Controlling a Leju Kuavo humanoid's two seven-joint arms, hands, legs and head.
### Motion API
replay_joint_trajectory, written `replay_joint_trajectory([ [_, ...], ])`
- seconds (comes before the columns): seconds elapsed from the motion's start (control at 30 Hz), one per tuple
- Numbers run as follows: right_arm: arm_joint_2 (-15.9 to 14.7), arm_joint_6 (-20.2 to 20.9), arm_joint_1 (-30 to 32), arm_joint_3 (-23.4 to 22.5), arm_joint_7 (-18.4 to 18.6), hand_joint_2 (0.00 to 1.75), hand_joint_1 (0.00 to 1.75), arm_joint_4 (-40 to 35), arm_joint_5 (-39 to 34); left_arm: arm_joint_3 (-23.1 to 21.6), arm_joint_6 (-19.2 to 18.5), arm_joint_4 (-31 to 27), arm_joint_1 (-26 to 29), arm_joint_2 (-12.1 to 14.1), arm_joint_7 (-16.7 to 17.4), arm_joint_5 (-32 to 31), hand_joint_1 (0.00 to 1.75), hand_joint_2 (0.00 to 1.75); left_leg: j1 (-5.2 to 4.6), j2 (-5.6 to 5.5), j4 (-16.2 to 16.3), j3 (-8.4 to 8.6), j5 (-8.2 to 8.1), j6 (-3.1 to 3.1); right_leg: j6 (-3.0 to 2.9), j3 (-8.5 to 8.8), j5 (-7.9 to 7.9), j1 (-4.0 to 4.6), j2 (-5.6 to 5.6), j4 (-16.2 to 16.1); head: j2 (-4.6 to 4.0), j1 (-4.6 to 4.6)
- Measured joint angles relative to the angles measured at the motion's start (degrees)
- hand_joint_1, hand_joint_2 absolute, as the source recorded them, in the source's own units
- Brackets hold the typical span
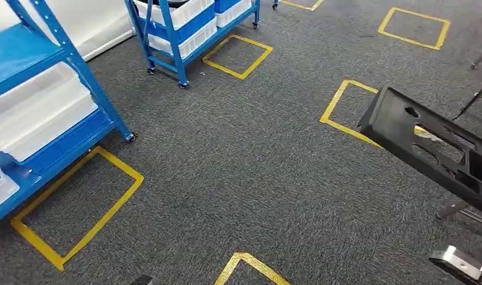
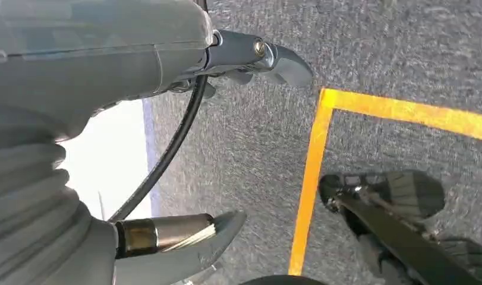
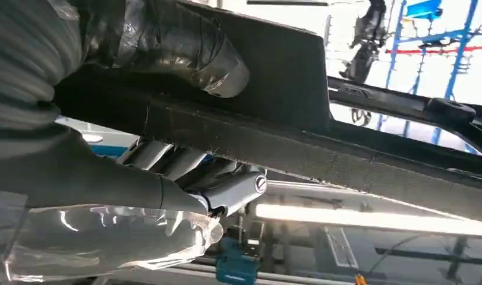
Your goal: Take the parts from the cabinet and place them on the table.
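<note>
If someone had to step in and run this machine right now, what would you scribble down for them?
Right hand: grips a long black plastic part with cut-out holes, carried above the grey carpet.
Left hand: holds nothing, fingers apart, hanging over the carpet beside a yellow tape line.
Blue shelf cabinets with white bins stand to the left and further back.
Done: one part is off the cabinet and in hand.
Left: find the table, which I cannot see from here, set the part down, then probably go back for more.
</note>
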Motion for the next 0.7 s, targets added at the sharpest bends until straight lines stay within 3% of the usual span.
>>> replay_joint_trajectory([
  [0.07, 0.0, 0.0, 0.0, -0.1, 0.0, 1.75, 1.75, -0.1, 0.0, 0.0, 0.0, 0.0, -0.1, 0.0, 0.0, 0.0, 0.0, 1.75, 0.03, -0.87, -9.1, 4.08, 5.46, 0.39, 0.02, 0.03, -0.01, -0.03, 1.43, 0.3, 0.0, 0.0],
  [0.1, 0.0, 0.0, 0.0, -0.1, 0.0, 1.75, 1.75, -0.1, 0.0, 0.0, 0.0, 0.0, 0.0, 0.0, 0.0, 0.0, 0.0, 1.75, 0.14, -3.53, -14.2, 6.23, 7.49, 0.7, 0.15, -0.12, -0.08, -0.15, 2.04, 0.5, 0.0, 0.0],
  [0.13, 0.0, 0.0, 0.0, -0.2, 0.0, 1.75, 1.75, -0.1, 0.0, 0.0, 0.0, 0.0, 0.0, 0.1, 0.0, 0.0, 0.0, 1.75, 0.27, -5.28, -15.5, 6.68, 6.79, 0.85, 0.48, -0.51, -0.05, 0.22, 2.66, 0.9, 0.0, 0.0],
  [0.2, -0.1, 0.0, 0.2, -0.2, 0.0, 1.75, 1.75, -0.2, 0.0, 0.0, 0.0, 0.0, -0.2, 0.1, 0.0, 0.0, 0.0, 1.75, 0.02, -4.31, -15.8, 6.76, 6.83, 1.03, 1.3, -1.07, 0.42, -0.17, 3.91, 0.7, 0.0, 0.0],
  [0.27, -0.2, 0.0, 0.5, -0.4, 0.0, 1.75, 1.75, -0.3, 0.0, 0.0, 0.0, 0.0, -0.3, 0.1, 0.0, 0.0, 0.0, 1.75, -0.07, -2.86, -16.4, 7.03, 7.41, 1.86, 2.32, -1.25, 1.03, -0.4, 5.46, 0.2, 0.0, -0.07],
  [0.3, -0.4, 0.0, 0.8, -0.4, 0.0, 1.75, 1.75, -0.3, 0.0, 0.0, 0.0, 0.0, -0.3, 0.1, 0.0, 0.0, 0.0, 1.75, 0.13, -1.86, -17.1, 7.29, 7.89, 2.49, 2.26, -1.49, 0.3, -0.48, 2.49, 1.1, 0.0, 0.07],
  [0.33, -0.5, 0.0, 0.5, -0.6, 0.0, 1.75, 1.75, -0.3, 0.0, 0.0, 0.0, 0.0, -0.2, 0.1, 0.0, 0.0, 0.0, 1.75, 0.02, -1.22, -17.4, 7.39, 8.01, 2.8, 2.4, -2.63, -1.5, -0.1, -0.65, 3.3, 0.0, 0.09],
  [0.37, -0.5, 0.0, 0.5, -0.7, 0.0, 1.75, 1.75, -0.3, 0.0, 0.0, 0.0, 0.0, -0.2, 0.1, 0.0, 0.0, 0.0, 1.75, -0.1, -0.53, -17.4, 7.31, 8.08, 2.97, 2.63, -4.44, -3.73, -0.16, -1.83, 7.1, 0.02, 0.07],
  [0.4, -0.5, 0.0, 0.5, -0.7, 0.0, 1.75, 1.75, -0.3, 0.0, 0.0, 0.0, 0.0, -0.1, 0.1, 0.0, 0.0, 0.0, 1.75, -0.23, 0.13, -17.4, 7.24, 8.05, 3.02, 2.82, -6.42, -5.75, -0.33, -2.28, 11.4, 0.0, 0.09],
  [0.43, -0.5, 0.1, 0.8, -0.7, 0.0, 1.75, 1.75, -0.3, 0.0, 0.0, 0.0, 0.0, 0.0, 0.1, 0.0, 0.0, 0.0, 1.75, -0.36, 0.79, -17.4, 7.16, 7.99, 3.08, 2.97, -8.15, -7.19, -0.47, -2.46, 15.3, 0.0, 0.11],
  [0.47, -0.5, 0.1, 0.9, -0.7, 0.0, 1.75, 1.75, -0.3, 0.0, 0.0, -0.1, 0.0, 0.0, 0.1, 0.0, 0.0, 0.0, 1.75, -0.47, 1.6, -17.4, 7.14, 7.94, 3.11, 3.06, -8.99, -7.42, -0.55, -2.55, 17.2, 0.0, 0.09],
  [0.5, -0.5, 0.1, 0.9, -0.7, 0.0, 1.75, 1.75, -0.3, 0.0, 0.0, -0.1, 0.0, 0.0, 0.1, 0.0, 0.0, 0.0, 1.75, -0.52, 2.32, -17.4, 7.18, 7.87, 3.05, 3.1, -8.33, -6.31, -0.57, -2.64, 16.3, 0.0, 0.09],
  [0.53, -0.5, 0.1, 0.9, -0.7, 0.0, 1.75, 1.75, -0.3, 0.0, 0.0, -0.1, 0.0, -0.1, 0.1, 0.0, 0.0, 0.0, 1.75, -0.55, 3.01, -17.4, 7.29, 7.75, 2.96, 3.06, -6.26, -4.25, -0.54, -2.86, 12.7, 0.0, 0.09],
  [0.57, -0.5, 0.1, 0.9, -0.7, 0.0, 1.75, 1.75, -0.3, 0.0, 0.0, -0.1, 0.0, -0.2, 0.1, 0.0, 0.0, 0.0, 1.75, -0.55, 3.6, -17.4, 7.48, 7.55, 2.79, 2.9, -3.11, -1.87, -0.47, -3.45, 7.3, 0.0, 0.09],
  [0.6, -0.5, 0.1, 0.8, -0.7, 0.0, 1.75, 1.75, -0.3, 0.0, 0.0, -0.1, 0.0, -0.2, 0.1, 0.0, 0.0, 0.0, 1.75, -0.55, 4.19, -17.3, 7.74, 7.33, 2.62, 2.66, -0.05, -0.1, -0.32, -4.88, 2.2, 0.0, 0.09],
  [0.63, -0.5, 0.1, 0.8, -0.8, 0.0, 1.75, 1.75, -0.3, 0.0, 0.0, -0.1, 0.0, -0.2, 0.1, 0.0, 0.0, 0.0, 1.75, -0.84, 4.64, -17.3, 7.84, 7.09, 2.27, 2.07, 0.99, -1.04, 0.44, -6.83, 0.3, 0.0, 0.09],
  [0.7, -0.6, 0.0, 0.8, -0.9, 0.0, 1.75, 1.75, -0.3, 0.0, 0.0, -0.1, 0.0, -0.3, 0.1, 0.0, 0.0, 0.0, 1.75, -0.84, 5.44, -17.2, 8.1, 6.82, 1.75, 1.49, 0.74, -0.58, 0.74, -5.48, 0.0, 0.0, 0.09],
])
